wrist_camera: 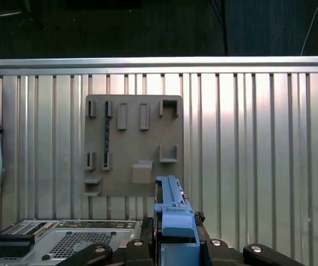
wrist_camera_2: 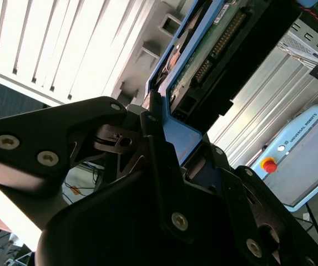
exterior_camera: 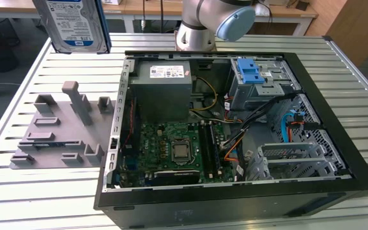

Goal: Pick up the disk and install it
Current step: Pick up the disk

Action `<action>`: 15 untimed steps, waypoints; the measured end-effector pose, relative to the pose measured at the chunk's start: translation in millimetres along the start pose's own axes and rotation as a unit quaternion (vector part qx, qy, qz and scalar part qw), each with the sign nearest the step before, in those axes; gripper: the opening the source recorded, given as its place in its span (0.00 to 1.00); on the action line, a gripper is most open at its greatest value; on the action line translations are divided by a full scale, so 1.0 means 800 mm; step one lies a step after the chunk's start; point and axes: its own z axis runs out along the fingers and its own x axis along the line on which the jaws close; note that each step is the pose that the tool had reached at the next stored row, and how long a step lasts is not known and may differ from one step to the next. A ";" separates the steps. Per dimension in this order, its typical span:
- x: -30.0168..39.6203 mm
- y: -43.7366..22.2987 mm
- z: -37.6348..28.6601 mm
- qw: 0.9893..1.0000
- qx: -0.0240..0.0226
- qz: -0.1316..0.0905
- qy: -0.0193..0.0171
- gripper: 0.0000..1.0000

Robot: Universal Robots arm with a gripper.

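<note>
The fingers [wrist_camera_2: 154,149] pinch the blue carrier edge of the disk [exterior_camera: 75,24], which hangs upright, label showing, high at the exterior view's left, clear of the slatted metal surface [exterior_camera: 43,191]. On that surface a grey fixture plate [exterior_camera: 63,129] lies just beside the open computer case [exterior_camera: 235,206].

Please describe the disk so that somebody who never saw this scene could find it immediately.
Find the open computer case on the slatted metal table. Past its far corner on the exterior view's left, the disk is held upright in the air, clamped by the gripper. Unlike the grey fixture plate lying below, it carries a blue-and-white label and a blue carrier frame.
</note>
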 end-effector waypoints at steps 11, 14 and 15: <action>-0.0003 -0.0131 -0.0001 1.000 0.000 0.000 0.000 0.36; -0.0004 -0.0170 -0.0002 1.000 0.000 0.000 0.000 0.36; -0.0004 -0.0184 -0.0001 1.000 0.000 0.000 0.000 0.36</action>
